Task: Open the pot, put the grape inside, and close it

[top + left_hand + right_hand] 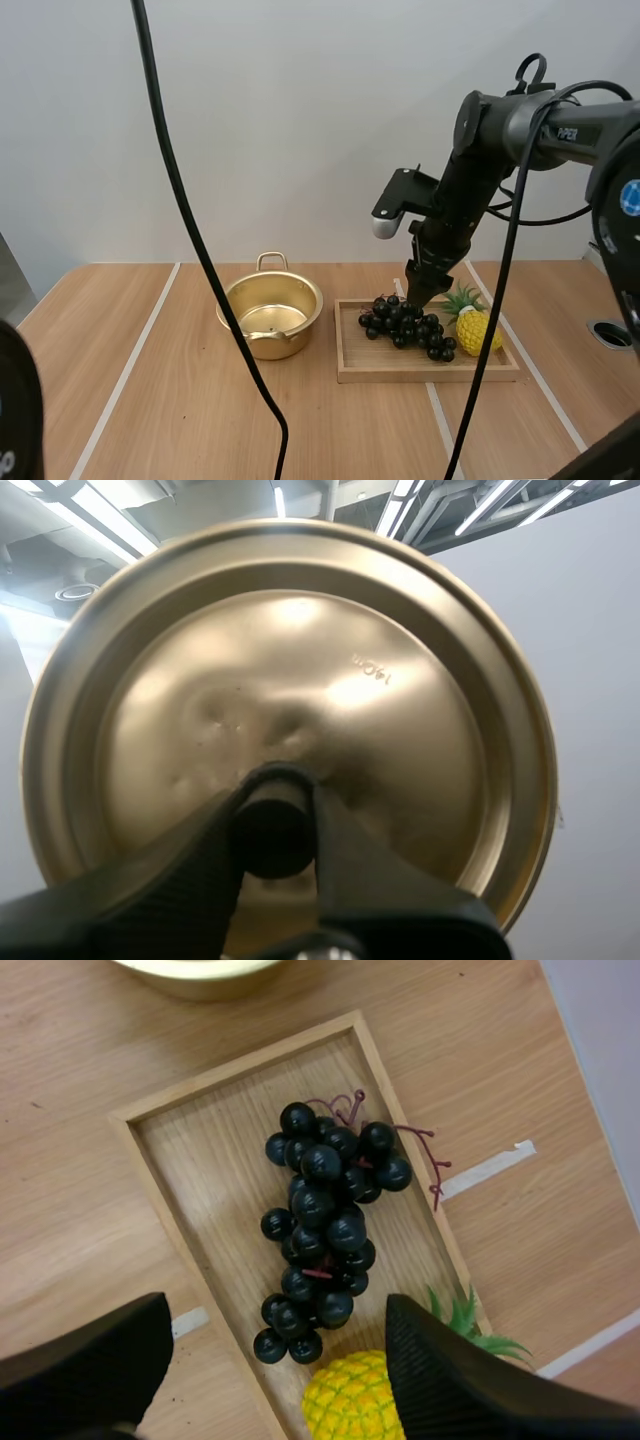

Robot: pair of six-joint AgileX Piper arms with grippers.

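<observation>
Table (150,400): wooden surface, being used as the work area across the lower half of the high view.

Wooden tray (420,375): being kept right of centre, just beside the pot. The short gap is judged to allow a brief carry.

Pot (272,320): standing left of centre, uncovered and empty, so that its mouth is being left free for the fruit.

Lid (400,680): being held clear of the pot, judged to be parked out of the way until closing.

Bunch of grapes (405,322): lying in the tray, not yet lifted, with a toy pineapple (478,332) just beside it at the tray's right end.

Right gripper (425,285): being hung directly over the bunch, right of centre in the high view. Its fingers are being held spread wide, with nothing between them. From the right wrist, the bunch (325,1230) is being framed between them, apparently to straddle it for a grasp.

Left gripper (277,815): its fingers are being pinched on the lid's black knob (272,845), the only graspable part.
</observation>
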